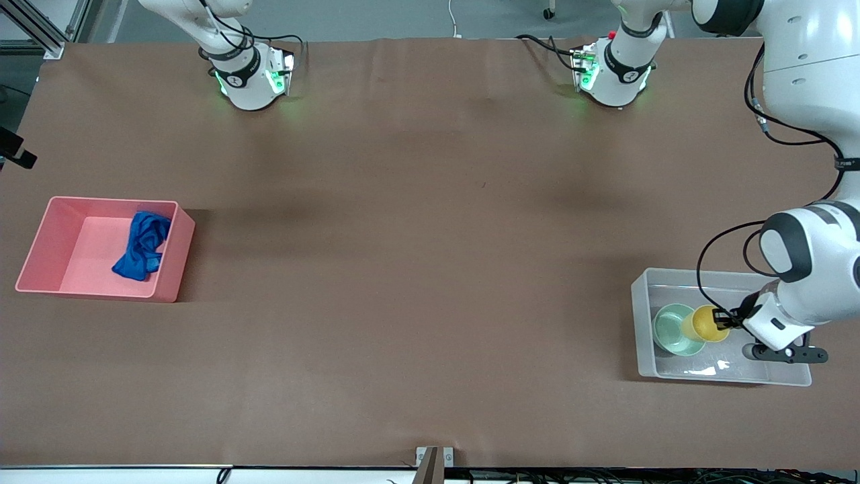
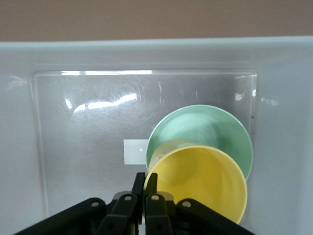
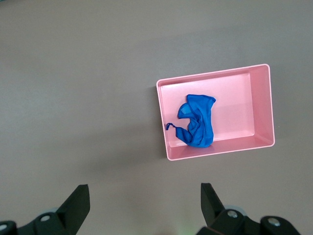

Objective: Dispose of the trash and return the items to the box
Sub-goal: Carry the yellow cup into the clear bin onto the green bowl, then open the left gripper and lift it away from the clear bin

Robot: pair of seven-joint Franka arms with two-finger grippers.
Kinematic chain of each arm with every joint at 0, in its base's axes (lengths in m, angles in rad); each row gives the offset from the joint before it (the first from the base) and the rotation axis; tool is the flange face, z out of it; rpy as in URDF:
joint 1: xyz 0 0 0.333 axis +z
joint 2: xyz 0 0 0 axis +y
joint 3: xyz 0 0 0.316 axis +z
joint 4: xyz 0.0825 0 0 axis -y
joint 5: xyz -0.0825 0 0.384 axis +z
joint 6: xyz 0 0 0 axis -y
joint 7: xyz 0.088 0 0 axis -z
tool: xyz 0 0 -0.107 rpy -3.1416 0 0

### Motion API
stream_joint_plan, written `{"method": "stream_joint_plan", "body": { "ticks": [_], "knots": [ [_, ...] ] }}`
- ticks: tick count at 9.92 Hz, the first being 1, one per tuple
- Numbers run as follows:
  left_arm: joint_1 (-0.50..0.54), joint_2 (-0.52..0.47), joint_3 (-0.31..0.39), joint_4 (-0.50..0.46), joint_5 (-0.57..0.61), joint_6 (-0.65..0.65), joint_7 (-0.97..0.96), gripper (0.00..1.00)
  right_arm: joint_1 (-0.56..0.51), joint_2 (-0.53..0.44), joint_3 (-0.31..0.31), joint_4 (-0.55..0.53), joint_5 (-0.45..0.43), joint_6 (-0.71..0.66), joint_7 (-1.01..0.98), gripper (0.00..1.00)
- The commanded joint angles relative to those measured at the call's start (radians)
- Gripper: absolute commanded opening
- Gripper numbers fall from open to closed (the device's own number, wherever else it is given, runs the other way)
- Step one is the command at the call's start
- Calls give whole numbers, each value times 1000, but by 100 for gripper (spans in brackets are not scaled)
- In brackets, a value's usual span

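My left gripper (image 1: pixel 722 321) is shut on the rim of the yellow cup (image 1: pixel 705 323) inside the clear box (image 1: pixel 641 316). The cup leans over the edge of the mint-green bowl (image 1: pixel 672 331), which sits on the box floor. In the left wrist view the fingertips (image 2: pixel 155 180) pinch the cup (image 2: pixel 200 183) at its rim, with the bowl (image 2: pixel 205 127) just under it and the white label (image 2: pixel 133 152) beside it. The blue rag (image 1: pixel 142 245) lies in the pink bin (image 1: pixel 47 228). My right gripper (image 3: pixel 144 188) is open and empty, high over the table, and waits.
The pink bin (image 3: pixel 234 95) with the rag (image 3: pixel 198 122) stands at the right arm's end of the table. The clear box (image 2: pixel 146 54) stands at the left arm's end, near the front camera. Both arm bases (image 1: pixel 248 81) stand along the table's top edge.
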Motion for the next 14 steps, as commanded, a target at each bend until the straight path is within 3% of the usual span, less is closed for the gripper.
{"method": "stream_joint_plan", "body": {
  "ticks": [1,3,4,5,6,8,10,14],
  "knots": [
    [-2,17,4,-30,-23,2,23,4,-3,-3,2,6,-6,-9,-9,100],
    [-7,20,2,-31,-69,5,23,12,-3,-3,3,6,-5,-9,-9,100],
    [-7,19,2,-27,-70,9,23,29,-6,-3,2,6,-5,-9,-9,100],
    [-7,10,2,-19,-69,9,23,80,-4,-3,3,6,-5,-9,-9,100],
    [-7,-15,2,-16,-61,9,24,100,-4,-3,2,6,-5,-9,-9,100],
    [-14,-84,-1,2,-54,6,24,100,-4,-3,2,6,-5,-12,-9,100],
    [-17,-217,-16,-15,4,-66,23,100,-8,-3,2,6,-5,-10,-9,100],
    [-16,-545,-154,-16,153,-524,-130,100,-7,-3,3,6,-3,-13,-9,100]
  ]
}}
